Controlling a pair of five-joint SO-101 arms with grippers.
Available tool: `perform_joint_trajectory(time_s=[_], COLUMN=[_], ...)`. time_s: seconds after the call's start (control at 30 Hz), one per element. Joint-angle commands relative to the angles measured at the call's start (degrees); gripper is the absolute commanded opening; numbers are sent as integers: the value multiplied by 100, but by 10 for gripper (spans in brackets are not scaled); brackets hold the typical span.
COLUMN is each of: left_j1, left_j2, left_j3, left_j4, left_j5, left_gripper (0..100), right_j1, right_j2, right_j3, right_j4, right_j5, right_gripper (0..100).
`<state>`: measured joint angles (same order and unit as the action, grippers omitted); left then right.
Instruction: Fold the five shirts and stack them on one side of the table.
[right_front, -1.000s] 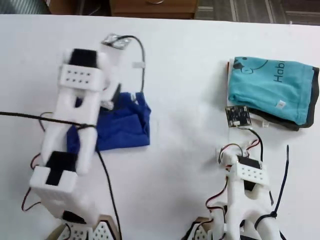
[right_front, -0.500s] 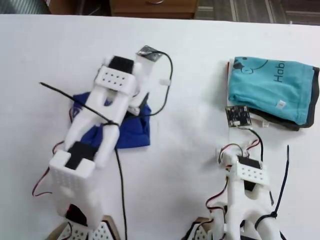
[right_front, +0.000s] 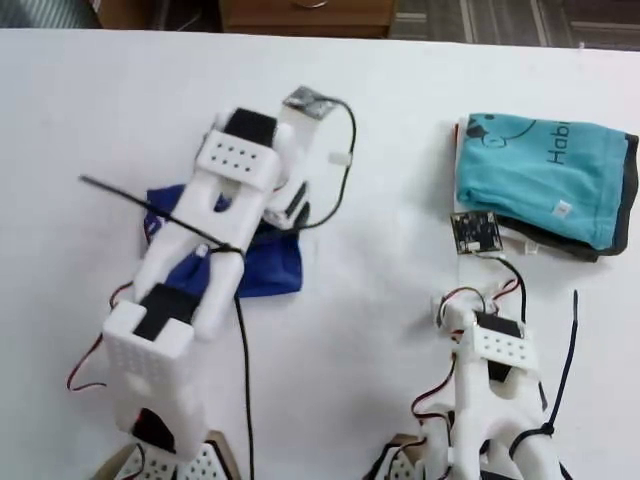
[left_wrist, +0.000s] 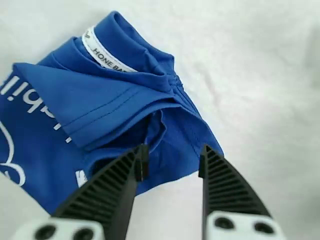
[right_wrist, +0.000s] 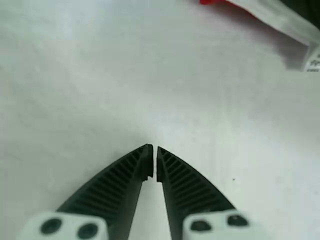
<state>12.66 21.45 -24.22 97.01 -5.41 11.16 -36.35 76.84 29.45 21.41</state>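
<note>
the blue shirt (right_front: 268, 268) lies on the left part of the white table (right_front: 380, 100). it is folded up small, but it looks a bit lumpy. one flap and the neck band sit on top, and the edge near the arm is bunched. the left arm leans over it, so part of the shirt is hidden from above.

the left gripper (left_wrist: 170, 155) hangs just over that bunched edge. its two black fingers (left_wrist: 120, 182) are spread apart, with the blue cloth showing in the gap. it has nothing in its grip. i think it is open like this so it can pinch the edge and lift the shirt.

on the right side there is a pile of folded shirts. the teal shirt (right_front: 540, 175) is on top and a dark one peeks out under it. this looks like the stacking spot, so the blue shirt likely goes there next.

the right gripper (right_wrist: 154, 156) sits low over bare table near the pile. its fingers are pressed almost together and it holds nothing. it seems tucked back to keep out of the way.
</note>
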Motion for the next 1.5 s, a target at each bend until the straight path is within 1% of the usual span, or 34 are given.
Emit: perform_joint_trajectory(time_s=[0.0,0.13,0.17,0.2,0.23,0.27,0.3,0.4,0.47,0.6,0.73,0.83,1.13,1.23,1.47], left_j1=[-360,-1257,-1477,-1662,-1837,-1996,-2127,-2462,-2497,-2251,-1785,-1503,-686,-536,-527], left_j2=[-167,-88,-53,-9,62,132,211,475,686,1090,1301,1354,1319,1310,1292], left_j3=[-936,-892,-778,-681,-620,-541,-497,-435,-426,-462,-426,-418,145,207,233], left_j4=[536,519,510,484,475,431,396,220,158,167,211,211,264,501,545], left_j5=[9,-9,-70,-237,-475,-721,-897,-1011,-1011,-967,-923,-695,-642,-642,-624], left_gripper=[181,174,149,103,39,14,41,28,30,30,28,28,28,28,28], right_j1=[-31,-31,-31,-31,-31,-31,-31,-31,-31,-31,-31,-31,-31,-31,-31], right_j2=[-198,-198,-198,-198,-198,-198,-198,-198,-198,-198,-198,-198,-198,-198,-198], right_j3=[-26,-26,-26,-26,-26,-26,-26,-26,-26,-26,-26,-26,-35,-35,-35], right_j4=[-101,-101,-101,-101,-101,-101,-101,-101,-101,-101,-101,-101,-110,-110,-110], right_j5=[35,35,35,35,35,35,35,35,35,35,35,35,35,35,35], right_gripper=[20,20,20,20,20,20,20,20,20,20,20,20,20,20,20])
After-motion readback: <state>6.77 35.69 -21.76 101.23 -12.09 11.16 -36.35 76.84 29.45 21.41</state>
